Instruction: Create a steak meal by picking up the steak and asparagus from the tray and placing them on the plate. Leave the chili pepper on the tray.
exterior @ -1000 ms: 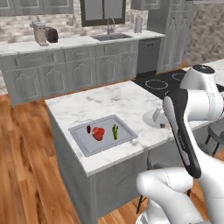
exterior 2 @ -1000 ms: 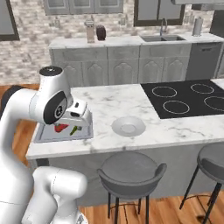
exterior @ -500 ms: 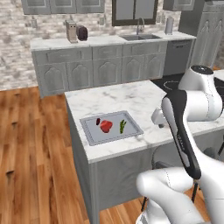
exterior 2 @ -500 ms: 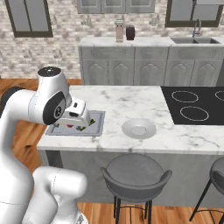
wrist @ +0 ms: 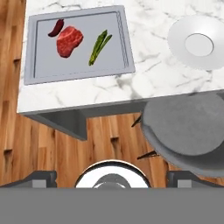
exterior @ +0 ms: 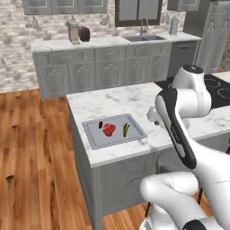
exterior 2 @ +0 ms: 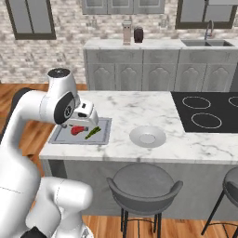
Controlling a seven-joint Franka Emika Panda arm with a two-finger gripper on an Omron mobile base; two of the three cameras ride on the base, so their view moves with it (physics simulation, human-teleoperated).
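grey tray point(exterior: 114, 130) on marble island, carrying steak point(exterior: 108, 129), asparagus point(exterior: 126, 129) and chili pepper point(exterior: 100, 124).

from left base: steak at tray's middle, asparagus just beside it toward arm, chili at steak's far corner. from right base: same tray point(exterior 2: 102, 135) near island's left end, steak point(exterior 2: 78, 130) and asparagus point(exterior 2: 93, 133) on it, white plate point(exterior 2: 147, 137) well apart to tray's right, stool point(exterior 2: 143, 186) below plate. from hand camera: tray point(wrist: 76, 72) with steak point(wrist: 69, 40), asparagus point(wrist: 98, 47), chili pepper point(wrist: 56, 27); plate point(wrist: 198, 43) off tray, bare. cannot tell whether gripper released or clenched.
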